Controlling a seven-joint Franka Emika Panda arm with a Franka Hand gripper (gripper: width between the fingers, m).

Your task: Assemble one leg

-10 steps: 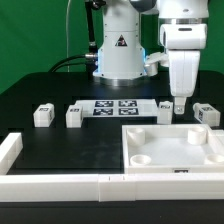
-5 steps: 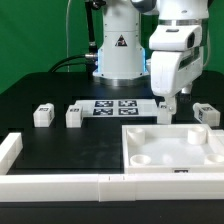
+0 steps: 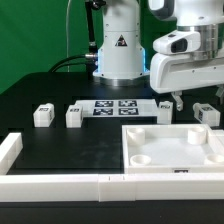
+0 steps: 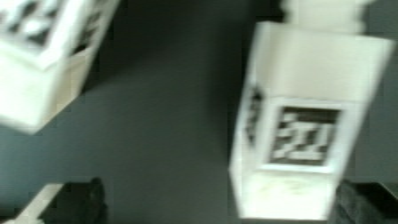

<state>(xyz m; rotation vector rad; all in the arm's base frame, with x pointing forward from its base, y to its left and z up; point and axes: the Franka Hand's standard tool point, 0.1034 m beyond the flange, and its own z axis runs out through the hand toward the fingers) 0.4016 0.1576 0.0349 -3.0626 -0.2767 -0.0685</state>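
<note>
While the gripper (image 3: 170,100) hangs just above it, fingers (image 4: 68,203) spread and holding nothing, the leg (image 3: 165,114) stands on the black table (image 3: 60,145) to the right of the marker board (image 3: 115,107) and another leg (image 3: 207,113). It sits just behind the square panel (image 3: 172,132), its tag facing the wrist camera.

Leg (image 3: 164,113): small white blocky piece, black-and-white tag on one face, resting on black table (image 3: 60,140).

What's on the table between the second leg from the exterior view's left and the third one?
The marker board lies flat between the second leg and the third leg; the exterior view shows it.
</note>
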